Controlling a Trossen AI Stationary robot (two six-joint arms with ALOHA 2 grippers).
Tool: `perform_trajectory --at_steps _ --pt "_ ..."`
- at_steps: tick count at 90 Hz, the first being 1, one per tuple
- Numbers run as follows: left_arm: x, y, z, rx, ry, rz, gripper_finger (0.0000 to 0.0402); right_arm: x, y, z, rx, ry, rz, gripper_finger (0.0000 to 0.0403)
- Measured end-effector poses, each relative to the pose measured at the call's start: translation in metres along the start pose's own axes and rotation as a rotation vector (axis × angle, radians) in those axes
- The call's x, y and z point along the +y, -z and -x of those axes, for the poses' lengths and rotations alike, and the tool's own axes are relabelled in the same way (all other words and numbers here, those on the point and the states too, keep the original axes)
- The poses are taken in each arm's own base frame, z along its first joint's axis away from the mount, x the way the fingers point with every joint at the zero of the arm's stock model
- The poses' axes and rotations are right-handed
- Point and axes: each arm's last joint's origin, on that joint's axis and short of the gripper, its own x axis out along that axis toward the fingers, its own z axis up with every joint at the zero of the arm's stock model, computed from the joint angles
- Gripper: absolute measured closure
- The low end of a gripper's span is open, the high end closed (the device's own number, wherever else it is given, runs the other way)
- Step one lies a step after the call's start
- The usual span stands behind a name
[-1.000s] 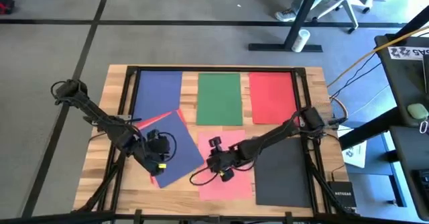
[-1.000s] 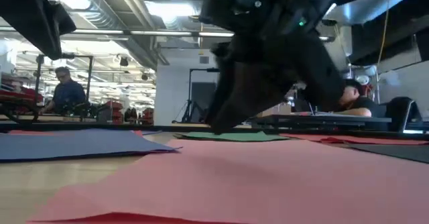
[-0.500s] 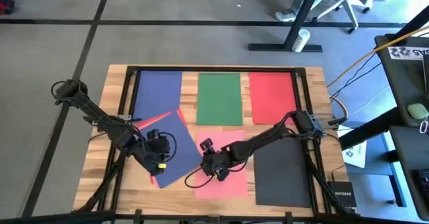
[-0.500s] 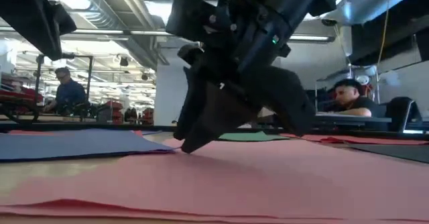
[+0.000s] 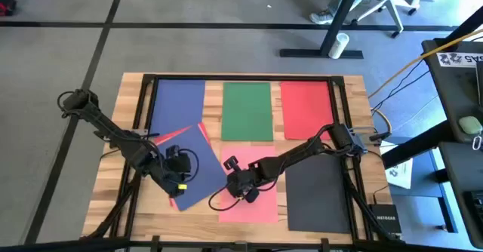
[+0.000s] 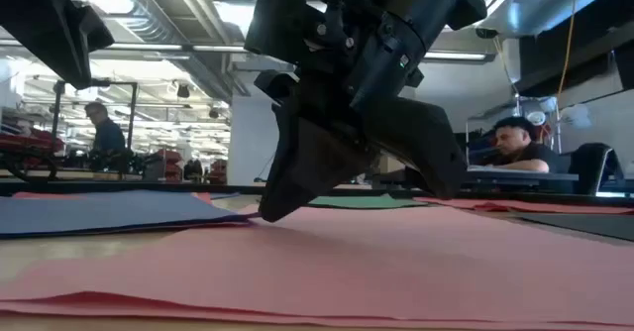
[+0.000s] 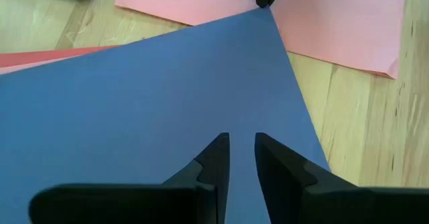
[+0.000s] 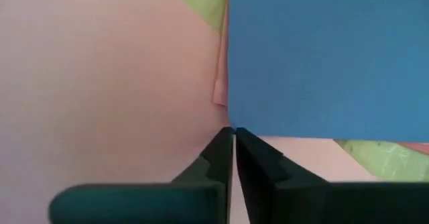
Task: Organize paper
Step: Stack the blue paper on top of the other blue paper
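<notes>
Blue [image 5: 178,101], green [image 5: 247,110] and red [image 5: 307,107] sheets of paper lie flat in a row along the table's far side. A dark grey sheet [image 5: 318,193] lies near right and a salmon pink sheet [image 5: 260,195] near the middle. A second blue sheet [image 5: 195,161] lies tilted on top of red and pink sheets [image 5: 167,137]. My left gripper [image 7: 241,143] stands over this tilted blue sheet, its fingers a narrow gap apart. My right gripper [image 5: 234,181] is shut, down on the salmon sheet beside the blue sheet's corner [image 7: 263,11]. My left gripper's fingertips [image 7: 221,147] point down at the middle of the tilted blue sheet; whether they touch it cannot be told. My right gripper presses its shut fingertips [image 6: 265,210] down on the salmon sheet near its left edge [image 8: 213,127], slanting down from the table's right. The sheet lies on the table, its near edge [image 6: 109,299] slightly buckled.
A black frame [image 5: 241,78] runs around the table top, and cables trail from both arms. Bare wood [image 5: 151,214] shows at the near left. Beyond the table, people sit at desks [image 6: 515,143].
My right gripper has come down onto the salmon sheet and moved toward the table's left edge, up to the tilted blue sheet's corner. The salmon sheet has slid a little left with it, staying flat on the table.
</notes>
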Motion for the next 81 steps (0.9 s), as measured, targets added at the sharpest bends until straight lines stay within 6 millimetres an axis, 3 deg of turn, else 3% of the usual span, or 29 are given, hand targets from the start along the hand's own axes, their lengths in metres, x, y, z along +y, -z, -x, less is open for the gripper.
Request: perform_trajectory --at_steps 30,48,66,81 --pt "-0.004 0.004 0.001 0.047 0.052 0.001 0.0346 -0.014 -0.02 0.017 0.013 0.01 -0.001 0.0402" --pt "-0.018 0.013 0.008 0.031 0.13 -0.047 0.0346 -0.029 -0.033 0.034 0.064 0.05 -0.006 0.0403" --pt "-0.043 0.021 0.02 -0.079 0.266 -0.072 0.0346 -0.06 -0.03 0.044 0.11 0.09 -0.128 0.0403" --pt "-0.054 0.037 0.002 -0.009 0.203 -0.072 0.0364 -0.085 -0.024 0.048 0.127 0.147 -0.19 0.0403"
